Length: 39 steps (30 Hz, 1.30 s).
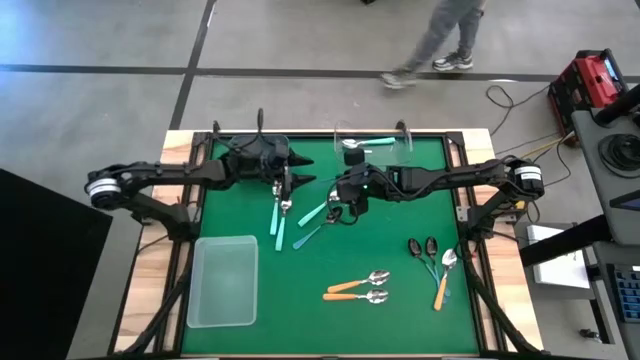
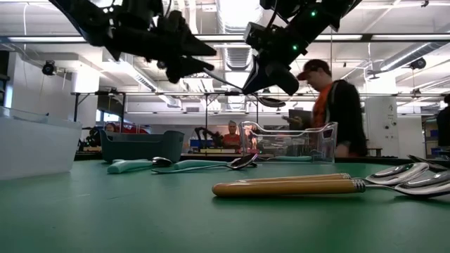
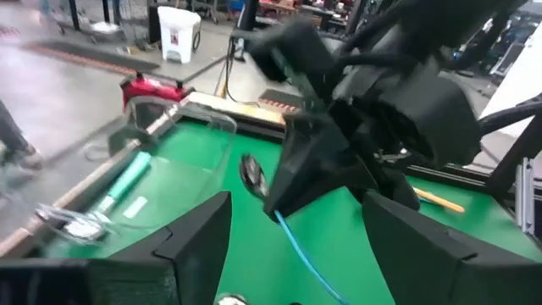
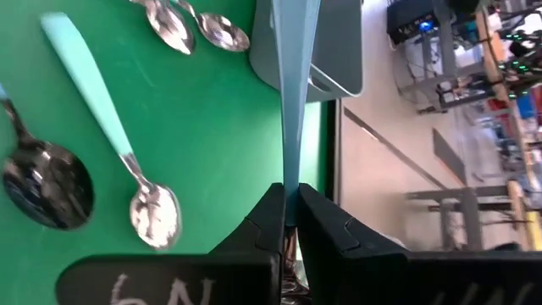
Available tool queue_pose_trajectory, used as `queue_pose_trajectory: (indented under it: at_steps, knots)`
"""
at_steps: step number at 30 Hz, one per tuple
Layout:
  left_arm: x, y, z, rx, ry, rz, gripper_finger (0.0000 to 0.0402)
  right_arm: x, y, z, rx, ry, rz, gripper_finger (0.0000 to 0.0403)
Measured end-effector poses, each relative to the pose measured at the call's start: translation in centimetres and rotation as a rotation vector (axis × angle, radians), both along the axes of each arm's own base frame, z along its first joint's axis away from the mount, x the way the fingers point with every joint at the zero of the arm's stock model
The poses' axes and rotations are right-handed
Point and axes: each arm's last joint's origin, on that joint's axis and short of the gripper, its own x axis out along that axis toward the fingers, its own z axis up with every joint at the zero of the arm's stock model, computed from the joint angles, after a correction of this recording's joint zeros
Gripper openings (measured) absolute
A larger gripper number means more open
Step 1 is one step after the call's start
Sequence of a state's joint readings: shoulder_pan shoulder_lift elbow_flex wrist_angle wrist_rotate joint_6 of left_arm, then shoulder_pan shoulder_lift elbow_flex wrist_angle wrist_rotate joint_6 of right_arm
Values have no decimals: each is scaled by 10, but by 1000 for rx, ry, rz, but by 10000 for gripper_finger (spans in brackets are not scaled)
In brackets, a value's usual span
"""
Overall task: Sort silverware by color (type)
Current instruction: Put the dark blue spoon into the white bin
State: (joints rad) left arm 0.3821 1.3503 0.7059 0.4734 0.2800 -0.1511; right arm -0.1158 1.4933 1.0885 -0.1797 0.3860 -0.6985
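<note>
The right hand (image 4: 290,222) hangs above the middle of the green counter (image 1: 300,300), its fingers clamped on the thin light-blue handle of a dark-bowled spoon (image 3: 292,241). The left hand (image 1: 284,186) hovers just beside it, fingers spread apart, holding nothing. Teal-handled silver spoons (image 1: 279,222) lie below them; orange-handled silver spoons (image 1: 355,286) lie nearer the front, two of them side by side. A clear rectangular plastic bin (image 1: 223,281) sits at front left, seemingly without spoons in it.
</note>
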Motion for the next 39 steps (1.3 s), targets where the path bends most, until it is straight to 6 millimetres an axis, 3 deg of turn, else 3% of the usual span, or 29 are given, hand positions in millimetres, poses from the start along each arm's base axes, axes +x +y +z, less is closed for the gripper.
queue_pose_trajectory:
  at_steps: [13, 30, 34, 39]
  knots:
    - [21, 4, -32, -101, 30, 9, 230, -1, -1, 0, -122, 72, 24, 12]
    - [39, 0, -55, -218, -5, -2, 225, -1, -1, 0, -159, 100, 48, 12]
    - [41, 0, -58, -230, -12, 1, 200, -1, -1, 0, -152, 94, 42, 12]
    - [41, 0, -57, -228, -17, 1, 132, -1, -1, 0, -152, 95, 43, 12]
